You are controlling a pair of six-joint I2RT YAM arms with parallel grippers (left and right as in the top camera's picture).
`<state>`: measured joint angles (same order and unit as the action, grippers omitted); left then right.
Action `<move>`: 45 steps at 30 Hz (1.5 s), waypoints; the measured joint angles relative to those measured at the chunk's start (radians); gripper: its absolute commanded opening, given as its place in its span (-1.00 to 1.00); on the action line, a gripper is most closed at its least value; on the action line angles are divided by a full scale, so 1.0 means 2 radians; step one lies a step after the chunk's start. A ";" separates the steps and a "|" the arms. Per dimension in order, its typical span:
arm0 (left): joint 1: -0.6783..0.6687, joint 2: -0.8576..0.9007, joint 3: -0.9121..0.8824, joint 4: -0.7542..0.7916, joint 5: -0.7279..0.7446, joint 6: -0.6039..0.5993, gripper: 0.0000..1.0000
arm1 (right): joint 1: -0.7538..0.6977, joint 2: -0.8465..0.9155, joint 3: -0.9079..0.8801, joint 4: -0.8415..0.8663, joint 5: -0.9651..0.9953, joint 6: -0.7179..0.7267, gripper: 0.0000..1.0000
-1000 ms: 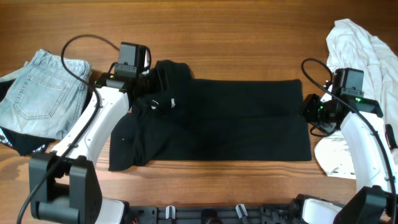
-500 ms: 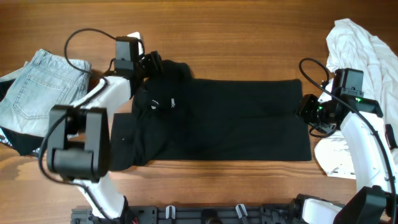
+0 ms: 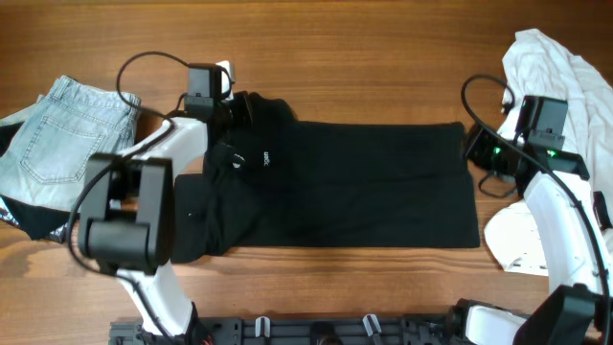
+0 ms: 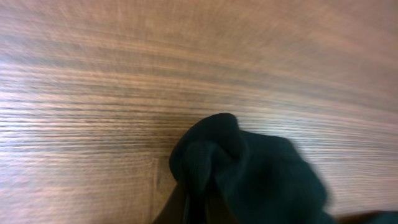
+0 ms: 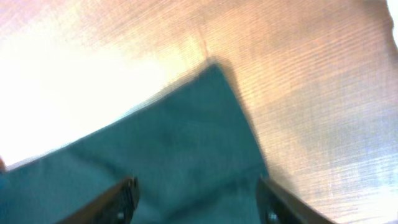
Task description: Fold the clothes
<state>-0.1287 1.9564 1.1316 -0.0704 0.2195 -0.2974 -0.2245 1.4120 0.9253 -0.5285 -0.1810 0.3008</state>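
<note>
A black shirt lies spread flat across the middle of the table. My left gripper is at its far left corner, shut on a bunched fold of the black shirt; the dark fabric rises from between the jaws at the bottom of the left wrist view. My right gripper hovers at the shirt's far right corner. In the right wrist view its fingers stand wide apart over the shirt corner, the gripper open with nothing gripped.
Folded light blue jeans lie at the left, over a dark garment. A crumpled white garment fills the right edge, with more white cloth at the right front. Bare wood lies behind the shirt.
My left gripper has closed on the shirt's far left fold. My right gripper has moved toward the shirt's far right corner, its jaws a little wider.
</note>
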 measured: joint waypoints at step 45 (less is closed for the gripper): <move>-0.017 -0.110 0.001 -0.192 -0.007 0.000 -0.92 | 0.027 0.208 0.068 0.037 0.061 0.066 -0.91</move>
<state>-0.1635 1.7370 1.1343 -0.4549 0.2058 -0.2977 -0.1711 1.8278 1.0622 -0.4549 -0.0582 0.4328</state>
